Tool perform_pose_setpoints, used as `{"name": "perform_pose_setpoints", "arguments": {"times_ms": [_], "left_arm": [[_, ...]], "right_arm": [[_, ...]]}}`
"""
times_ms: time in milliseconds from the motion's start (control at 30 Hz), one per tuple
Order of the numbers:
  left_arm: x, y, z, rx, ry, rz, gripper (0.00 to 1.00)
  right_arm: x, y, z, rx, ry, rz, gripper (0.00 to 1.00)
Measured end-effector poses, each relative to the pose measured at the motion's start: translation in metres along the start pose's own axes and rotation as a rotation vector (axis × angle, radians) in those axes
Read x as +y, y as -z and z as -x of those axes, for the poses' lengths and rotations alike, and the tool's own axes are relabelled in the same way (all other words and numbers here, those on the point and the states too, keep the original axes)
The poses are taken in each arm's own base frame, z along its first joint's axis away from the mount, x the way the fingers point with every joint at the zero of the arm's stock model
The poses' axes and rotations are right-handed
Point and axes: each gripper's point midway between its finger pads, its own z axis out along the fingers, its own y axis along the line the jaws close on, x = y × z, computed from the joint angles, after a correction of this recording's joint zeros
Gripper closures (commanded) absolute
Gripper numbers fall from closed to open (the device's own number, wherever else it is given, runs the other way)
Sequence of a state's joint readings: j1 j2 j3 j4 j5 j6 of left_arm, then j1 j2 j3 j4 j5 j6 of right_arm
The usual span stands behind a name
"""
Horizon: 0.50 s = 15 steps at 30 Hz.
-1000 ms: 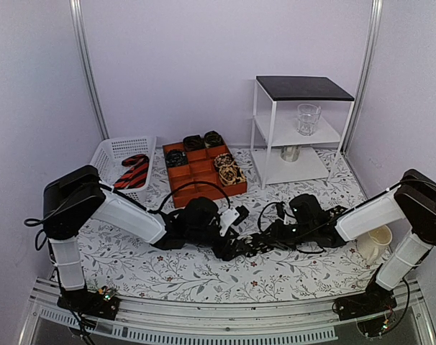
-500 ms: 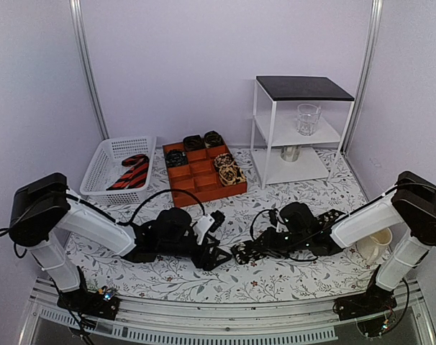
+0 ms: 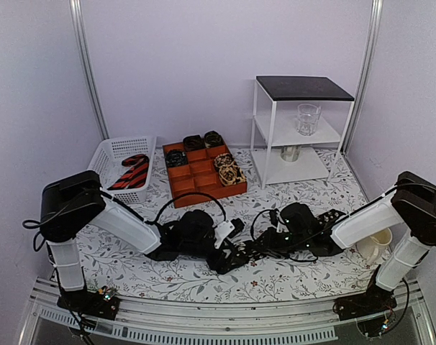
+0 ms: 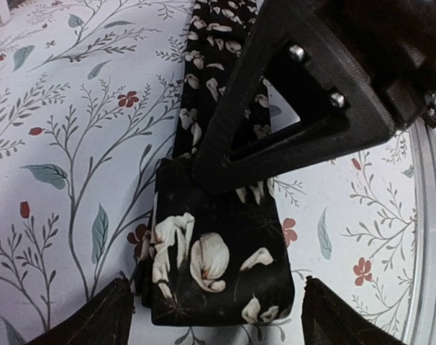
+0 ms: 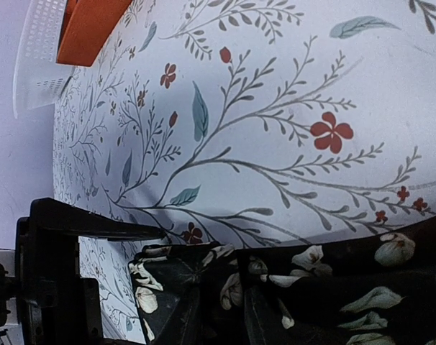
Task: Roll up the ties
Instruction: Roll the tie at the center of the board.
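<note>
A black tie with white flowers [image 4: 218, 251] lies flat on the floral tablecloth, its end folded over. My left gripper [image 4: 221, 320] is open, with one fingertip on each side of the folded end. My right gripper [image 5: 221, 323] is shut on the tie [image 5: 326, 280] just behind the fold. One of its black fingers [image 4: 290, 100] lies over the fabric in the left wrist view. In the top view the left gripper [image 3: 229, 256] and the right gripper [image 3: 255, 250] meet at the table's front middle. A red-and-black striped tie [image 3: 134, 171] lies in the basket.
An orange compartment tray [image 3: 203, 188] with several rolled ties stands at the back middle. A white basket [image 3: 106, 154] is at the back left. A white shelf unit [image 3: 297, 129] with a glass is at the back right. A cream mug [image 3: 376, 243] stands at the right.
My left gripper drew back to the left half a second ago and has returned to the tie's folded end. My right gripper shifted slightly left with the tie.
</note>
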State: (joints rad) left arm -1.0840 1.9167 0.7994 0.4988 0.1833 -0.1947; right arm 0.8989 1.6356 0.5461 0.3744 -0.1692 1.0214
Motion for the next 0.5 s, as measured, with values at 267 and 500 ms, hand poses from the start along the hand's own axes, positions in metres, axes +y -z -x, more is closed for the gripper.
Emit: {"name": "perform_pose_setpoints", "arguments": {"times_ms": [267,500], "left_arm": [[-0.001,-0.02,0.006,0.015,-0.054,-0.018,0.39],[0.002,-0.022,0.004,0.029,-0.143,-0.002,0.51]], "right_arm": [[0.0,0.0,0.0,-0.001,0.001,0.001,0.79],[0.0,0.0,-0.002,0.007,0.003,0.005,0.79]]}}
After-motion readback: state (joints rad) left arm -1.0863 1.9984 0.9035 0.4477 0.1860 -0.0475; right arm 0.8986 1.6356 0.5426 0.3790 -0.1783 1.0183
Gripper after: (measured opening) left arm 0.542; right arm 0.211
